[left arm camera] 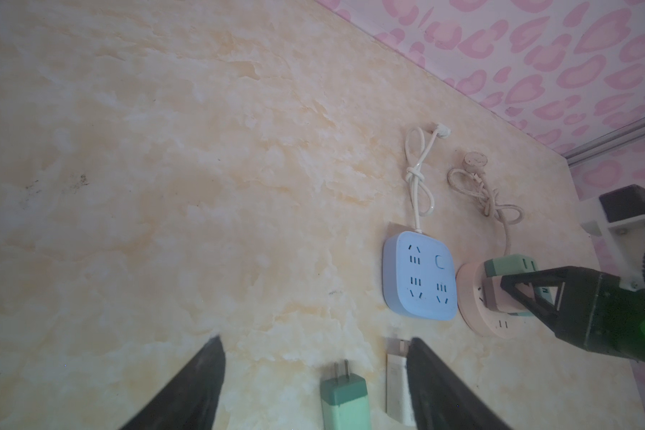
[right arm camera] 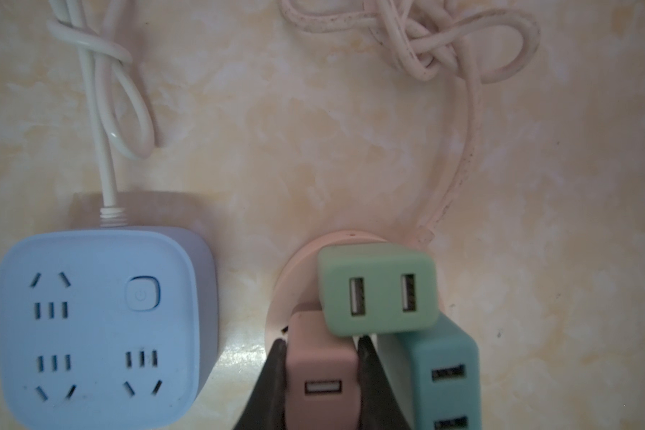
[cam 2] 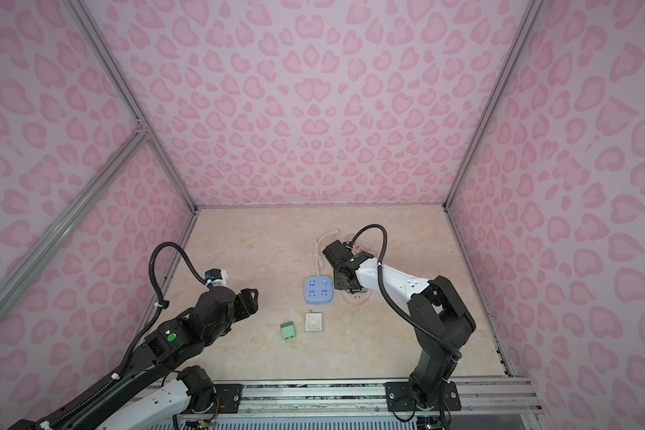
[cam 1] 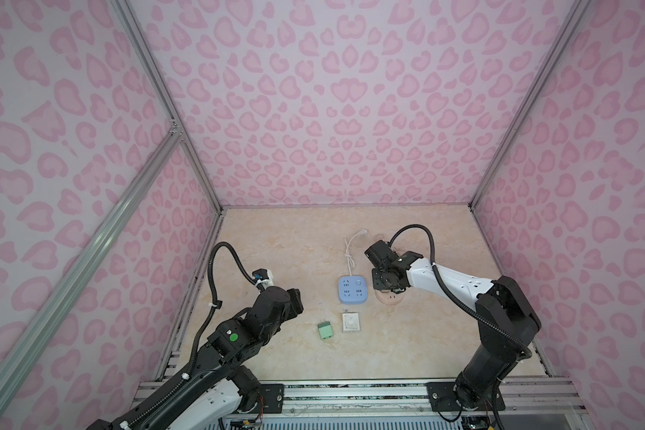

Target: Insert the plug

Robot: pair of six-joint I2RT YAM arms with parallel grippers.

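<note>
My right gripper [right arm camera: 321, 342] is shut on a pink plug [right arm camera: 321, 372], a small USB charger standing on the round pink socket [right arm camera: 291, 283]. Two more chargers stand on that socket, a light green one [right arm camera: 378, 290] and a teal one [right arm camera: 444, 372], both close against the pink plug. Its prongs are hidden under its body. In both top views the right gripper [cam 1: 386, 286] points down over the socket [cam 1: 388, 299]. My left gripper [left arm camera: 315, 339] hangs open above the table, with a loose green plug [left arm camera: 345, 394] lying between and below its fingers.
A blue square power strip [cam 1: 353, 290] with free sockets lies just left of the pink socket [cam 2: 356, 298]. A white plug [cam 1: 351, 322] lies beside the green plug [cam 1: 324, 330]. Knotted cords [right arm camera: 425, 48] run toward the back wall.
</note>
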